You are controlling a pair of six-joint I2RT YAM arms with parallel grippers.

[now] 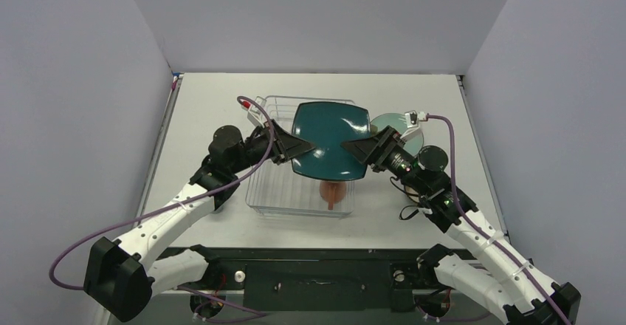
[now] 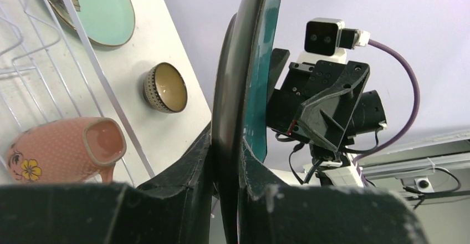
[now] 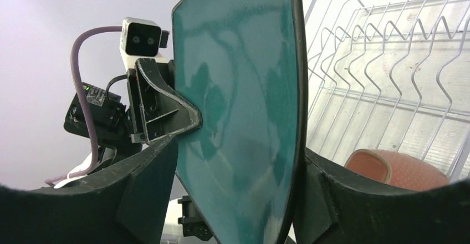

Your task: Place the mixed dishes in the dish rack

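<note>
The dark teal squarish plate point(image 1: 329, 137) hangs in the air over the silver wire dish rack point(image 1: 260, 192). My left gripper point(image 1: 308, 146) is shut on its left edge, both fingers tight on the rim in the left wrist view point(image 2: 227, 161). My right gripper point(image 1: 348, 146) is at its right edge with jaws wide apart around the plate point(image 3: 244, 116); one finger rests on its back. The salmon-orange mug point(image 1: 332, 192) stands upright in the rack. The pale teal round plate point(image 1: 387, 124) lies right of the rack. The brown bowl point(image 2: 166, 87) stands near it. The grey-blue mug is out of view.
The rack's upright prongs point(image 3: 388, 61) stand under and behind the held plate. The rack's near right wire rim point(image 2: 105, 89) runs between the mug and the bowl. Grey walls close in the table on three sides.
</note>
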